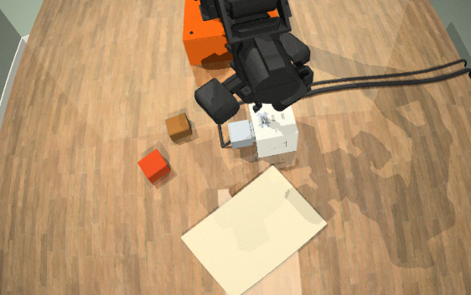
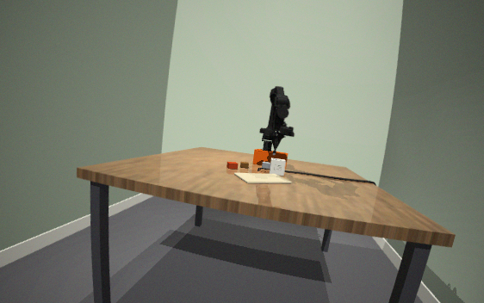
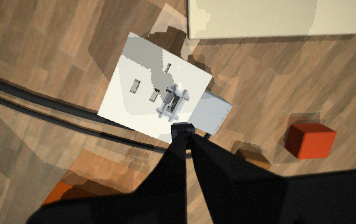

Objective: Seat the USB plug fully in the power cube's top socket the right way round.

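Note:
The white power cube (image 1: pixel 276 140) (image 2: pixel 277 167) (image 3: pixel 120 95) stands on the table, slots in its top. A grey guide frame (image 3: pixel 180 94) surrounds the top socket, whose dark opening shows uncovered in the wrist view. My gripper (image 1: pixel 257 107) (image 2: pixel 275 151) (image 3: pixel 186 141) points down and is shut on the small black USB plug (image 3: pixel 182 128). In the wrist view the plug appears beside the guide frame, towards the cube's near edge, apart from the socket. Its height above the cube and which way round it faces are hard to tell.
A pale blue-grey block (image 1: pixel 240 131) (image 3: pixel 209 112) adjoins the cube's side, with a black cable beside it. A brown block (image 1: pixel 178 126), a red block (image 1: pixel 154 166) and a cream board (image 1: pixel 256 226) lie nearby. Black cables (image 1: pixel 377 80) run right; an orange box (image 1: pixel 205 46) stands behind.

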`<state>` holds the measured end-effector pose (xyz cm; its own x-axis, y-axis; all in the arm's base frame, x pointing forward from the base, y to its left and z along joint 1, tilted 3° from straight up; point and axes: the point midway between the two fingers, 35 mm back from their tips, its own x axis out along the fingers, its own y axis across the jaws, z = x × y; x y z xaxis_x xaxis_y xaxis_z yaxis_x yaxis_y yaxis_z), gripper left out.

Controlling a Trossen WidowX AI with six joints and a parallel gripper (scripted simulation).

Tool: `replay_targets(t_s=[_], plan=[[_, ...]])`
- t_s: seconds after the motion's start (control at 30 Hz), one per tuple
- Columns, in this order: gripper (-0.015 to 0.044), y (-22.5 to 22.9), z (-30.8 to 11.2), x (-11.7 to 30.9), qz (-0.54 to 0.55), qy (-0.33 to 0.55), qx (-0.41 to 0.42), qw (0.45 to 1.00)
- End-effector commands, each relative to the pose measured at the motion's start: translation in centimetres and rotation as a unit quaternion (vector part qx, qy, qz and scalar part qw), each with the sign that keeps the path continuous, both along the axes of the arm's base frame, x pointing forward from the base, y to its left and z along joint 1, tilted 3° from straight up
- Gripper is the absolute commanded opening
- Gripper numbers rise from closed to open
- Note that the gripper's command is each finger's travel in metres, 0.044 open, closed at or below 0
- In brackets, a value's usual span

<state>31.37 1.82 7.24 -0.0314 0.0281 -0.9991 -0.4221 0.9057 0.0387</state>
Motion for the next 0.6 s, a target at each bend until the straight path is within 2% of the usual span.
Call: replay_targets(t_s=[0.0,0.57], plan=[[0.0000,0.00,-0.01,0.00,0.058,-0.002,0.002,0.998],[0.0000,0.00,-0.02,0.00,0.277,-0.008,0.009,0.961]])
